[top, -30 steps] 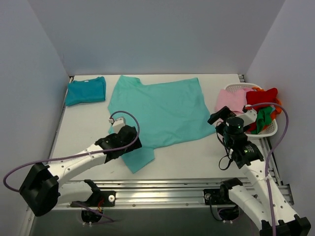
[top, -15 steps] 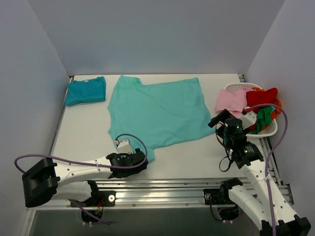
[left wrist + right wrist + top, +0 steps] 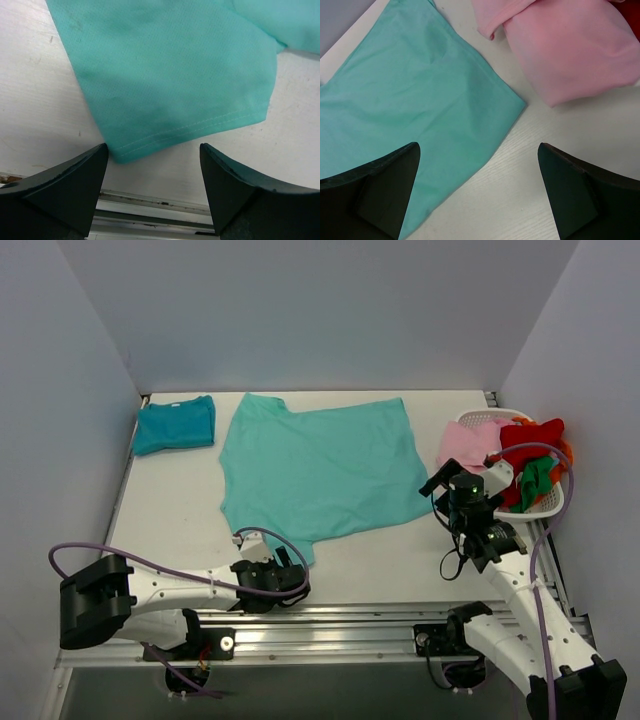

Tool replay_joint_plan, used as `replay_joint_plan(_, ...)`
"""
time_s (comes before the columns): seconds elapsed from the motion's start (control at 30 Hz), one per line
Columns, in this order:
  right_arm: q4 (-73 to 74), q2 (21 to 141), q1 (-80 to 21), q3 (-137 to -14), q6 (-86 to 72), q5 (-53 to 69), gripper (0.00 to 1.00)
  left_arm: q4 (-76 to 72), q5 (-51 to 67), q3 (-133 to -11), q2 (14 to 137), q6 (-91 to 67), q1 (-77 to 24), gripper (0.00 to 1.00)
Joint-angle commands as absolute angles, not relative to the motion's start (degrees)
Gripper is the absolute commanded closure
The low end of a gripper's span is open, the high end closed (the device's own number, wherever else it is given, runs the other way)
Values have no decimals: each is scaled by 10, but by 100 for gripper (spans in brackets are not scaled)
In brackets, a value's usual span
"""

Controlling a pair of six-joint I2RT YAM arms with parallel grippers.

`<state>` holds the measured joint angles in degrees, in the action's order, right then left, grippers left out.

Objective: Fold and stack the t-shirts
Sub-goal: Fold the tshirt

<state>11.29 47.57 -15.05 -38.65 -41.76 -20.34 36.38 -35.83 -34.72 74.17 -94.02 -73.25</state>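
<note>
the light turquoise t-shirt [image 3: 320, 465] lies spread flat across the middle of the white bench [image 3: 170, 510], neck toward the left and hem toward the right. one sleeve [image 3: 292, 543] reaches toward the near edge. the darker teal-blue t-shirt [image 3: 175, 424] sits folded at the far left corner, well apart from the spread one.

the left tool [image 3: 288, 570] is down low at the near edge of the bench, just short of that sleeve. its jaws are released and spread. in the left wrist view the sleeve's stitched hem [image 3: 195, 127] lies on the bench just beyond the left tool's tips [image 3: 152, 150], with nothing between them.

the right tool [image 3: 438, 480] hangs over the bench at the shirt's right edge, released wide and gripping nothing. below it, in the right wrist view, a corner of the turquoise shirt [image 3: 420, 110] lies near a pink garment [image 3: 570, 50], with bare bench between them.

that pink garment droops out of a white basket [image 3: 548, 508] at the right edge. red [image 3: 530, 435] and green [image 3: 535, 480] clothes are heaped inside.
</note>
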Motion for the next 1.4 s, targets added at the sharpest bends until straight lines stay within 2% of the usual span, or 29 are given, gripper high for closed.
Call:
replay_joint_plan(0.0,101,475,-152,-402,-408,-235,0,381,-357,-309,758,-1019,-734,16)
replay_joint_plan(0.07,100,475,-152,-399,-409,-236,0,380,-363,-302,754,-1031,-734,17)
replay_joint_plan(0.13,100,475,-151,-396,-410,-236,0,374,-366,-293,758,-1036,-734,27)
replay_joint_plan(0.2,98,475,-152,-393,-411,-236,0,349,-370,-280,764,-1034,-733,52)
replay_joint_plan(0.23,96,477,-152,-390,-413,-236,0,338,-371,-277,767,-1027,-732,77)
replay_joint_plan(0.33,85,494,-152,-379,-413,-236,0,295,-379,-270,787,-1012,-727,97)
replay_joint_plan(0.5,50,553,-152,-367,-414,-195,0,263,-402,-294,810,-948,-681,98)
replay_joint_plan(0.7,28,626,-157,-360,-433,-130,0,154,-357,-271,722,-754,-499,98)
replay_joint_plan(0.87,51,603,-196,-335,-471,-138,1,120,-335,-296,701,-636,-380,98)
replay_joint_plan(1.0,89,575,-228,-312,-511,-197,1,92,-305,-325,731,-604,-340,98)
replay_joint_plan(1.2,37,596,-228,-267,-552,-175,15,38,-255,-344,793,-592,-312,98)
replay_joint_plan(1.3,9,624,-225,-251,-565,-190,28,40,-246,-356,810,-591,-307,98)
replay_joint_plan(1.37,-23,635,-218,-244,-570,-201,33,37,-243,-352,805,-588,-300,98)
